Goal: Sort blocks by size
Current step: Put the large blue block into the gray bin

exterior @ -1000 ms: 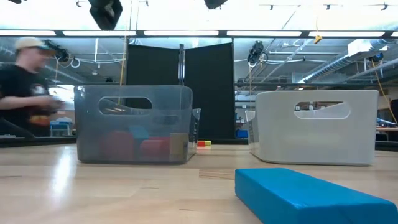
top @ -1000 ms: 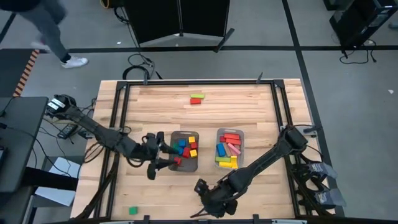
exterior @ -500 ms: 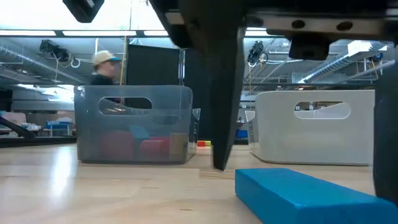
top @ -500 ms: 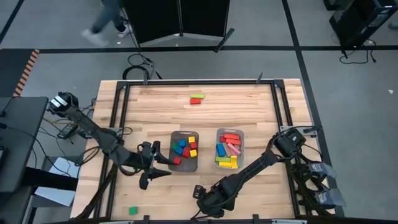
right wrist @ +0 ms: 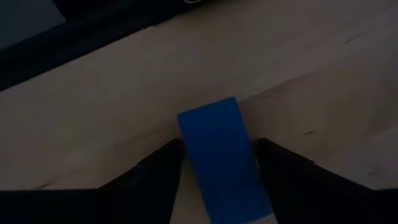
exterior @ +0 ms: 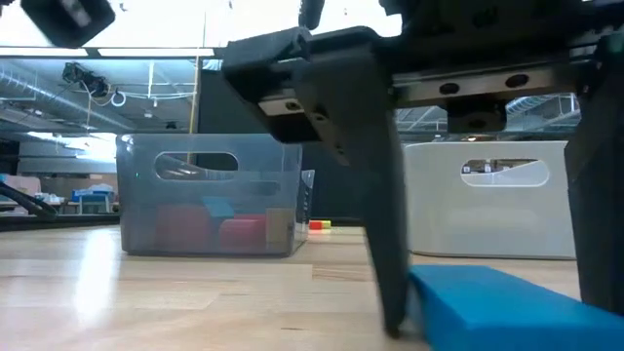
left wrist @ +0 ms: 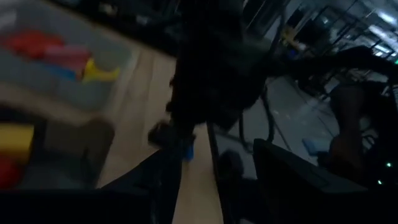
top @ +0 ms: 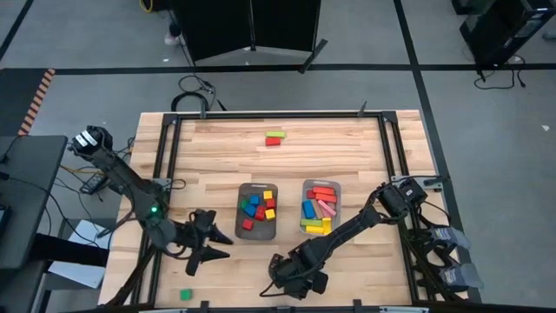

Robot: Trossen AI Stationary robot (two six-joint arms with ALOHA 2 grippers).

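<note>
1. At the table's near edge, the right gripper (right wrist: pixel 214 180) is down at the wood with its fingers spread either side of a long blue block (right wrist: pixel 222 158). The gaps on both sides look narrow, and the fingers do not yet appear to press on it; the block lies flat on the table.
2. Level view agrees: one dark finger (exterior: pixel 375 210) stands just beside the blue block's end, tip at the table surface.
3. Left gripper (top: pixel 207 244) is off the dark tray's near-left corner, over bare table, fingers spread wide, holding nothing.
4. Dark tray (top: pixel 241 189), centre of the table: holds short cubes in red, blue, green and yellow.
5. Pale tray (top: pixel 335 188), just beside it on the right: holds longer bars in red, pink, blue, yellow and green.
6. Not yet sorted: a green and red pair (top: pixel 274 137) near the far edge, touching each other; one green cube (top: pixel 185 295) at the near-left corner; the blue block under the right gripper.
7. Judgement: most of the sort is done, with about four pieces left. The blue block, being long, probably belongs in the pale tray.
</note>
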